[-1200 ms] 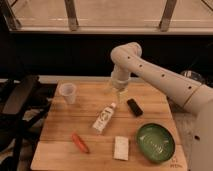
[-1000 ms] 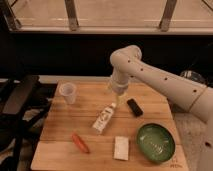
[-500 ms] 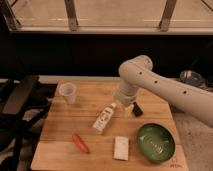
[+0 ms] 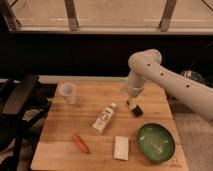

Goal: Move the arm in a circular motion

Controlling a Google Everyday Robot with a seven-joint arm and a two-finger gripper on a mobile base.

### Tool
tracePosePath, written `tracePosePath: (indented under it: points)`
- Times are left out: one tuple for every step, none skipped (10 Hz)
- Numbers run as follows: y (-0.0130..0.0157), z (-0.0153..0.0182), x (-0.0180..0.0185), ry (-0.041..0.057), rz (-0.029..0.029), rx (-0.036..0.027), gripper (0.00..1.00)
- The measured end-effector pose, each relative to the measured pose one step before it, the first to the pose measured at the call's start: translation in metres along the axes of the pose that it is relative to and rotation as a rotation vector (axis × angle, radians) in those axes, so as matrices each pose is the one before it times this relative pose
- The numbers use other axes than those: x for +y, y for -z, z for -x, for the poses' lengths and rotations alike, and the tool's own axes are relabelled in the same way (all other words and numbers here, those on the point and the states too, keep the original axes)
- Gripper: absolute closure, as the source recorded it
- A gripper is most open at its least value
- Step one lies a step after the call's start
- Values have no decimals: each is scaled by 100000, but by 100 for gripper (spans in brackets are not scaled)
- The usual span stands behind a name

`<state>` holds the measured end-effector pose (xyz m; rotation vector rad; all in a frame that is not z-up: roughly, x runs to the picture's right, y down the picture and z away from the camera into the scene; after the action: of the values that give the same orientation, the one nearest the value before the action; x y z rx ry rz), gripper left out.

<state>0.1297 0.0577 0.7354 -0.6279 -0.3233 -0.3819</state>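
The arm (image 4: 165,80) is large, white and jointed, with small dark dots on its thick rounded segments. It reaches in from the right edge and bends down over the wooden table (image 4: 90,107). Its gripper (image 4: 131,103) hangs at the end of the arm, right above a small black object (image 4: 136,110) at the table's right middle. The gripper tip is slim and pale and partly merges with the black object beneath it.
On the table stand a clear plastic cup (image 4: 68,92) at the back left, a white bottle (image 4: 104,119) lying in the middle, a carrot (image 4: 79,142) at the front left, a white sponge (image 4: 121,147) at the front and a green bowl (image 4: 155,142) at the front right. A dark chair (image 4: 17,110) stands at the left.
The arm has swung to the right and forward; its elbow now rides further right, and the gripper has moved from above the bottle's top toward the black object.
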Motion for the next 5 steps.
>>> tracePosePath:
  points:
    - [307,-1443,407,-1169,-295,254,35]
    - [156,-742,272,-872,-75,20,35]
    - [31,-361,-154,-494,-183,-106,35]
    - [-56,-740,-1240,-788,-1333,-107,35]
    - [-44,-336,-848,-35,28,181,35]
